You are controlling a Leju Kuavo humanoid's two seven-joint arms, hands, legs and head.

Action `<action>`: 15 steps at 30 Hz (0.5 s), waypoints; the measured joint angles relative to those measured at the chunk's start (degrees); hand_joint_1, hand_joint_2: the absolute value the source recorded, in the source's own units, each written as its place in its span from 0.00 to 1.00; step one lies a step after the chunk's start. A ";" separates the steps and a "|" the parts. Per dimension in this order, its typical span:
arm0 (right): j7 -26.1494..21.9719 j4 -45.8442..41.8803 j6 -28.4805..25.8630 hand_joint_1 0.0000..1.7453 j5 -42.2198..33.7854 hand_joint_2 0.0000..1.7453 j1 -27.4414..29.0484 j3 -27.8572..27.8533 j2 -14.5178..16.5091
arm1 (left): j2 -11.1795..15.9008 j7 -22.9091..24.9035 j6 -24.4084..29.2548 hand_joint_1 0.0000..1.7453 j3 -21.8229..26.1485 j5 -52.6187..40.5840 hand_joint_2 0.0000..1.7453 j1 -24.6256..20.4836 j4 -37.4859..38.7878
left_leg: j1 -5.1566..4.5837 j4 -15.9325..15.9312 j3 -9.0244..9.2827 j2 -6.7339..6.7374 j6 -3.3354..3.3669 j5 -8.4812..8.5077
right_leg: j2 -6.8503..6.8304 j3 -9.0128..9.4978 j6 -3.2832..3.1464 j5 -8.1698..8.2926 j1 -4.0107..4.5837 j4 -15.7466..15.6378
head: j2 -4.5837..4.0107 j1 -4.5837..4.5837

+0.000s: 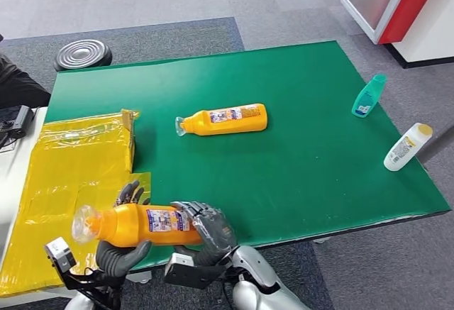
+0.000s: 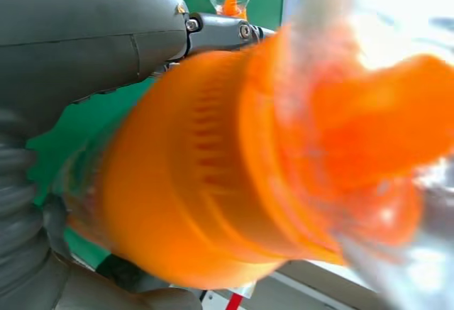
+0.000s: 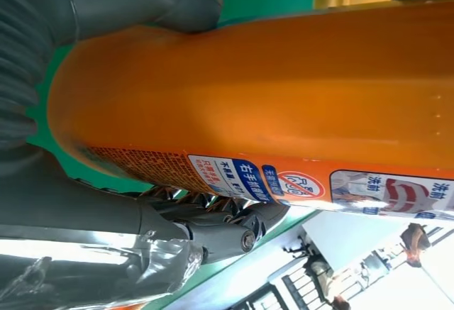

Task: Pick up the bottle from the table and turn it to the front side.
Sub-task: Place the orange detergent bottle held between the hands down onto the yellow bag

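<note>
A: Where is the held bottle (image 1: 136,225) seen, and how is it gripped?

B: It is held lying sideways above the near edge of the green surface (image 1: 300,133); its base is clasped by the right hand (image 1: 206,230), fingers wrapped over the label end; its neck end is cradled by the left hand (image 1: 122,253), fingers curled behind and under the body; the clear cap points toward the yellow bag (image 1: 64,175).

A: What can be read on it?

B: A white and blue label strip with red marks is seen along its side; the characters are too small and tilted to be read with certainty.

A: What else is there?

B: A second orange bottle (image 1: 228,119) is laid flat mid-surface, with a like label; a teal bottle (image 1: 369,96) and a white bottle (image 1: 406,146) with a yellow cap stand near the far right edge, well apart from the hands; contents cannot be told.
</note>
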 joint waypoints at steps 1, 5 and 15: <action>-0.01 0.10 0.01 1.00 -0.02 1.00 0.14 -0.01 -0.03 | -0.14 0.00 0.02 0.00 0.00 -0.07 1.00 0.00 -0.02 | 0.00 0.00 0.00 0.00 0.00 0.00 | 0.00 0.00 0.00 0.00 0.00 0.00 | 0.00 0.01; -0.01 0.31 0.02 1.00 -0.21 1.00 0.41 -0.02 -0.07 | -0.54 0.00 -0.04 0.00 -0.10 -0.44 1.00 0.00 -0.02 | 0.00 0.00 0.01 0.00 -0.01 0.00 | 0.00 -0.01 0.00 0.00 0.00 0.00 | 0.01 -0.01; 0.10 0.71 0.19 1.00 -0.93 1.00 0.59 -0.25 -0.23 | -0.95 -0.44 0.51 1.00 -1.43 -2.41 1.00 -0.16 -0.02 | 0.00 0.00 0.01 0.00 -0.01 0.01 | 0.00 0.00 0.00 0.00 0.00 0.00 | 0.00 0.00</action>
